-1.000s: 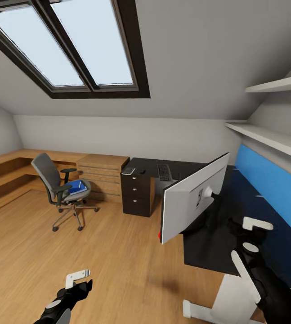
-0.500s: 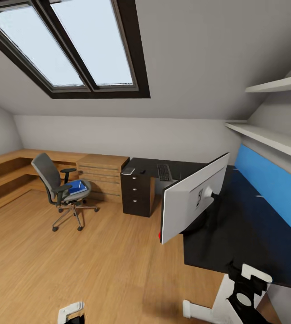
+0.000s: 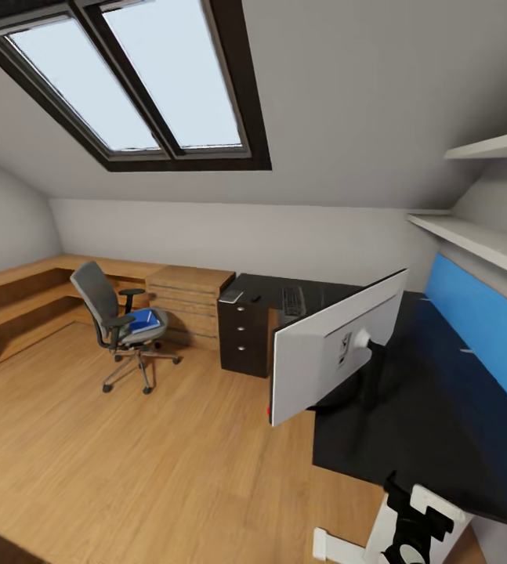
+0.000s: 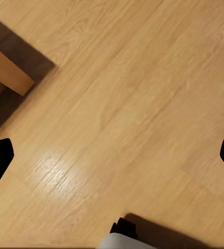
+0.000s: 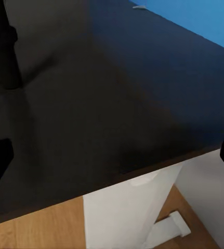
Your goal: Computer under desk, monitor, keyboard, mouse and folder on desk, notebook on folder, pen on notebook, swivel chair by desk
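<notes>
We can read no text, label, brand, number or sign in any of the three views. The back of the monitor (image 3: 327, 352) carries a small pale patch near its stand mount, too small for us to make out any characters on it. The blue folder (image 3: 145, 319) on the swivel chair (image 3: 120, 325) shows a plain cover at this range, and the worktop (image 5: 117, 93) surface bears no marking that we can read.
</notes>
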